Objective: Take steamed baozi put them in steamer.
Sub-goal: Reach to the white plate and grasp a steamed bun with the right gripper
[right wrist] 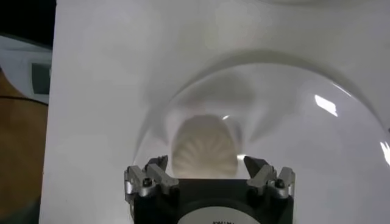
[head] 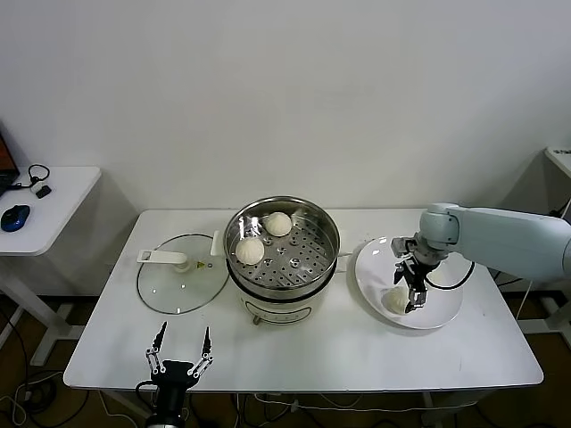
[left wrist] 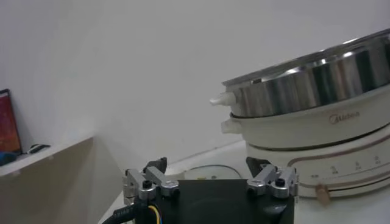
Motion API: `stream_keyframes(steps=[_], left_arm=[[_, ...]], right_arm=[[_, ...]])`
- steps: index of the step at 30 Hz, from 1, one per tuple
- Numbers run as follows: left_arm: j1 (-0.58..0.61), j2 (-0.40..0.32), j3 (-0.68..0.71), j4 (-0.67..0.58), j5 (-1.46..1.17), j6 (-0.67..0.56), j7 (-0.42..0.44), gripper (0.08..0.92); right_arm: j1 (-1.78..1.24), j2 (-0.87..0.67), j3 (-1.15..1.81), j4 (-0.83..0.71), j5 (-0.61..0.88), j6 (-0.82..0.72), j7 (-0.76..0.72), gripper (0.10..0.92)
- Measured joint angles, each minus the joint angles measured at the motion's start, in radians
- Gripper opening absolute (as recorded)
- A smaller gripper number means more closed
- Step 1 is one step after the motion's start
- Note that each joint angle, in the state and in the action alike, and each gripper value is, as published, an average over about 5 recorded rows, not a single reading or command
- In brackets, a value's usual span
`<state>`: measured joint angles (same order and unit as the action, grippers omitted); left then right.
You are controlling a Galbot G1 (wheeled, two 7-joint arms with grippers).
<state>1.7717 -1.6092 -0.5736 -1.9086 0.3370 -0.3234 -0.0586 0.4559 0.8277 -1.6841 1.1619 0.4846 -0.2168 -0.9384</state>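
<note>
The steel steamer (head: 281,260) stands on its white cooker base at the table's middle. Two cream baozi lie on its perforated tray, one at the back (head: 278,224) and one at the left (head: 250,251). One more baozi (head: 393,300) lies on the white plate (head: 443,307) at the right. My right gripper (head: 413,294) hangs open just above this baozi, a finger on each side. In the right wrist view the pleated baozi (right wrist: 204,148) sits between the open fingers (right wrist: 157,167) of the right gripper (right wrist: 207,165). My left gripper (head: 179,346) is open and parked at the table's front edge.
A glass lid (head: 174,287) with a white handle lies flat to the left of the steamer. The left wrist view shows the steamer's side (left wrist: 311,82) and cooker base (left wrist: 317,146). A side desk (head: 40,201) with a mouse stands at far left.
</note>
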Motion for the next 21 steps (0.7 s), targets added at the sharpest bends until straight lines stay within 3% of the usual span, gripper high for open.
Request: stream_keyframes(steps=[21], left_arm=[[-0.006, 0.0, -0.001, 0.005, -0.003, 0.001, 0.001, 0.823]], right_arm=[[-0.023, 0.0, 0.014, -0.014, -0.025, 0.0, 0.007, 0.723]])
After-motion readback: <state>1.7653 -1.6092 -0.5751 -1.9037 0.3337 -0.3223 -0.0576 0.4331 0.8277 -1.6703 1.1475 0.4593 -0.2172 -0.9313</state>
